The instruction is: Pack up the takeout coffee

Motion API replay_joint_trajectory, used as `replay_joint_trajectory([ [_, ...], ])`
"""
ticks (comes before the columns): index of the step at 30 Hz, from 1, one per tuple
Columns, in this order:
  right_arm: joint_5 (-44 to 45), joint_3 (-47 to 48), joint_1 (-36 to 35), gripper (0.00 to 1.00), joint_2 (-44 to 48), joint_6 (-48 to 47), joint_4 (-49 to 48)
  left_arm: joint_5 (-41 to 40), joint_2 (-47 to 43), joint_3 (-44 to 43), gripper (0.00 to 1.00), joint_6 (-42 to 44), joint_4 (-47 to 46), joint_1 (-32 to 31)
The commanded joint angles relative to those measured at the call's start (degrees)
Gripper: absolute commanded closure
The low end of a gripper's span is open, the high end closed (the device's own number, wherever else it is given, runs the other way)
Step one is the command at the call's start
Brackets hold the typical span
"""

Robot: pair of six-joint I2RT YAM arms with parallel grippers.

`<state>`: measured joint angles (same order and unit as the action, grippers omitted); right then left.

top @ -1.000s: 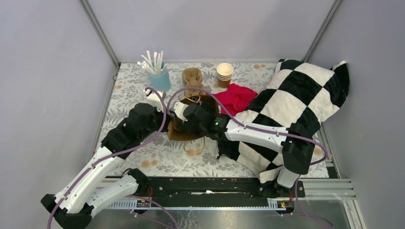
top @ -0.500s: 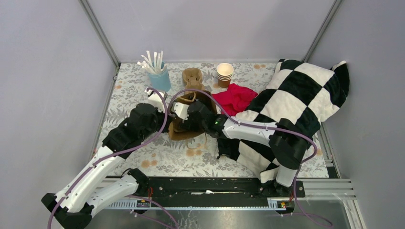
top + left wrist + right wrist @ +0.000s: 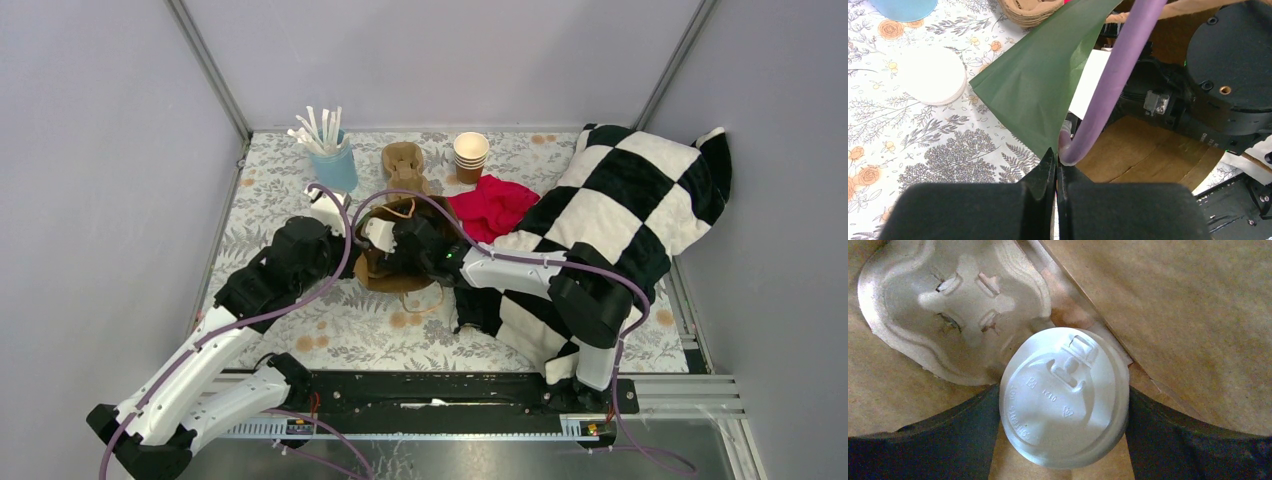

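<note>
While the left gripper (image 3: 1055, 170) pinches the paper bag (image 3: 1148, 150) open near the worktop's middle, the right gripper (image 3: 1063, 412) clasps the coffee (image 3: 1064, 390) inside, lid facing the wrist, cardboard tray (image 3: 948, 305) just beyond.

Table (image 3: 330, 330): covered in a pale floral print, grey leaves with orange blooms.

Far left: blue cup (image 3: 335, 165) upright, white sticks (image 3: 318, 128) standing in it.

Just near of the blue cup: loose white lid (image 3: 930, 75), flat on the print.

Far middle: moulded pulp cup carrier (image 3: 403, 160).

Right of the carrier: stack of lidless paper cups (image 3: 470, 155), upright.

Just near of the stack, touching it: crumpled red cloth (image 3: 490, 205).

Right side: large black-and-white checkered cushion (image 3: 620, 210), running from the far corner to the near edge, its edge against the red cloth.

Centre: brown paper bag (image 3: 375, 275), near of the carrier.
</note>
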<state>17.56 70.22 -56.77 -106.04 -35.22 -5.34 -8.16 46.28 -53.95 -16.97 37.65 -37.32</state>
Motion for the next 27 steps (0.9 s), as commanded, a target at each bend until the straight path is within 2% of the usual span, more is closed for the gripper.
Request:
replay_joint_trajectory([
  [1, -3.1, 0.1, 0.7, 0.19, 4.6, -1.1, -0.7, -0.2, 0.2, -1.0, 1.0, -0.4, 0.6, -0.4],
  [7, -10.2, -1.8, 0.4, 0.29, 10.9, -2.5, 2.5, -2.8, 0.9, -1.7, 1.0, -0.8, 1.7, -0.4],
  [16, -27.8, -4.1, -0.3, 0.3, 20.9, -6.3, 12.0, -5.0, 2.8, -4.0, 1.0, -0.9, 2.7, -0.4],
  [27, -37.7, -0.3, -0.7, 0.35, 27.6, 6.8, 13.5, -3.4, 7.3, -13.0, 1.0, -1.3, 10.0, -0.3],
])
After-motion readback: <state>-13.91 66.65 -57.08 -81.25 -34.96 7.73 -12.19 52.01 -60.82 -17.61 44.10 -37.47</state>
